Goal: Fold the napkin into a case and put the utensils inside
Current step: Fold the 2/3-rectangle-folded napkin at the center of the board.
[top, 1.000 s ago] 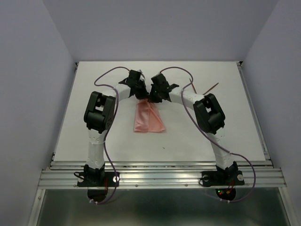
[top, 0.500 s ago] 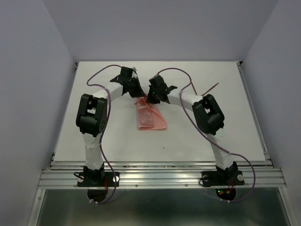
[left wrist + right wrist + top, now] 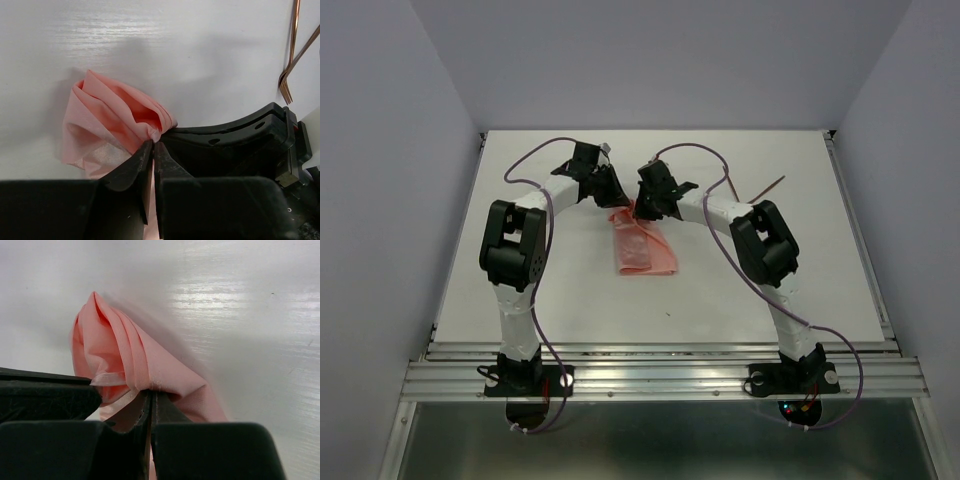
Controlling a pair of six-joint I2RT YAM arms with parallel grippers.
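Arms bent inward, left gripper (image 3: 153, 146) and right gripper (image 3: 151, 394) pinch the napkin (image 3: 642, 250).

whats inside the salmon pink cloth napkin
Nothing shows inside the salmon-pink cloth napkin; its folds hide the interior. The thin reddish-brown utensils lie outside on the white table.

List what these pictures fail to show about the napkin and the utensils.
1. Top external: the napkin's far edge, hidden under the left gripper and right gripper.
2. Left wrist: the utensils' handles, cut off by the top and right edges.
3. Top external: utensils too small to tell apart.
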